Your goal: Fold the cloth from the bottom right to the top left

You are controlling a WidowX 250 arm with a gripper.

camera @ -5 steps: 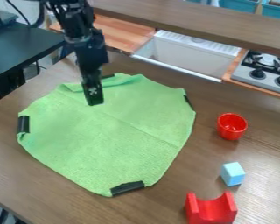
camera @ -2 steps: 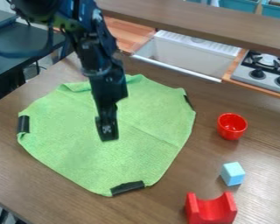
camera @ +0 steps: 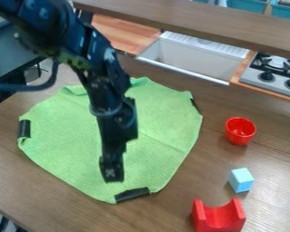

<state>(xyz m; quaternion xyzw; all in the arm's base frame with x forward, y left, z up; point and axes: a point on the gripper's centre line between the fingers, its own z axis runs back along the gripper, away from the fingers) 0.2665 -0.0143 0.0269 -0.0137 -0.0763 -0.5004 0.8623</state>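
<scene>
A dark side table (camera: 11,59) stands at far left, beyond the wood-grain tabletop (camera: 162,215). On the tabletop, a black strip (camera: 24,128) sits upright along the left edge of a lime-green cloth (camera: 62,140), which lies spread out and unfolded across the left and middle of the surface, its upper-left rim slightly rumpled. The black robot arm (camera: 105,88) slants in from the upper left and across the cloth, its pincer (camera: 112,168) pointing down over the lower part of the fabric. The pincer is open; whether it touches the cloth cannot be told from this angle. Just below and to the right of it, a second black strip (camera: 132,195) lies at a slant on the cloth's bottom edge, while a fine crease runs diagonally through the fabric toward a third strip-marked side, where a narrow black strip (camera: 195,105) borders the right edge. Behind the cloth, a white toy sink (camera: 199,56) is set beside a wooden counter panel (camera: 126,34). At right, a red block with a curved notch (camera: 218,218) faces upward near a light-blue cube (camera: 240,180), with a red cup (camera: 240,130) farther back. A toy stove (camera: 271,74) occupies the far right.
</scene>
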